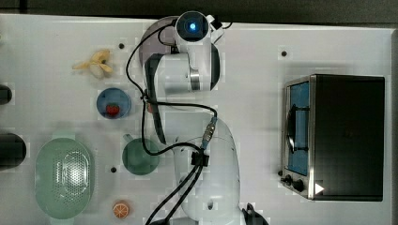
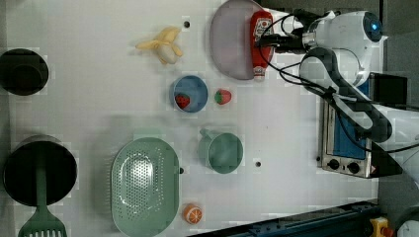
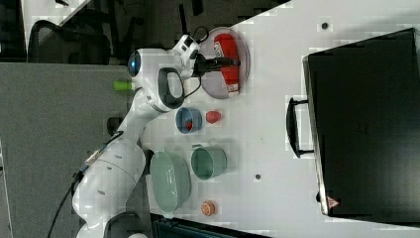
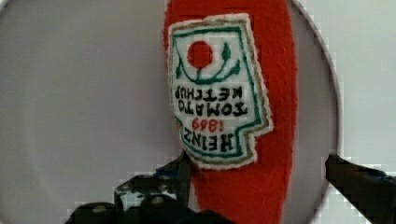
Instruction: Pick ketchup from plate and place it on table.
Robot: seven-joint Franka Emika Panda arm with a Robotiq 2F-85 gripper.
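Lighting was bright, even, w/ soft faint shadows on table (image 2: 99, 98). Blocky compression artefacts around objects. Wrist view: ketchup (image 4: 233, 116) label sharp; dark fingers (image 4: 359, 186) beside it blurred.

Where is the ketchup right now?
In the left view the ketchup lies along the plate's right edge, at the top, with the gripper straddling it.

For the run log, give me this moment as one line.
phase: reaching to grasp | gripper: open, fingers either side of ketchup bottle | ketchup bottle: lying on plate | table: placement not yet done
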